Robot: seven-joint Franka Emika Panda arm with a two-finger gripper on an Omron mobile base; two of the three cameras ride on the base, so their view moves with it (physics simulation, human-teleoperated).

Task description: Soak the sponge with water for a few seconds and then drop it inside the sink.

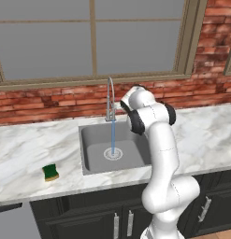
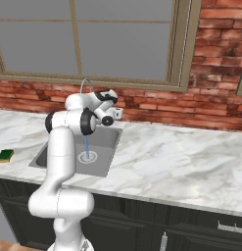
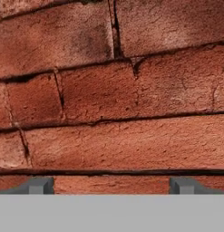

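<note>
Nearest me stood the dark cabinet fronts (image 1: 89,217) under the white marble counter (image 1: 23,149). On that counter, close to its front edge and well to the left of the basin, lay the sponge (image 1: 51,172), green side up with its yellow layer showing beneath; from my right camera it sat at the far left margin (image 2: 5,156). It was untouched and apart from everything else.

Past it lay the sink (image 1: 91,135), a grey square set into the marble. The water (image 1: 113,135) fell in a thin pale-blue line from the tap (image 1: 110,98) straight onto the round drain (image 1: 113,153). My arm (image 1: 159,154) rose in front of the basin's right part and bent forward above it.

My claw (image 3: 111,185) was raised near the back of the sink, its fingers (image 3: 37,186) spread wide apart with nothing between them. It faced the red brick wall (image 3: 113,99) closely, the mortar lines running tilted across my hand camera.

Farthest back, above the brick course, stood the window (image 1: 93,37) in its tan frame.
</note>
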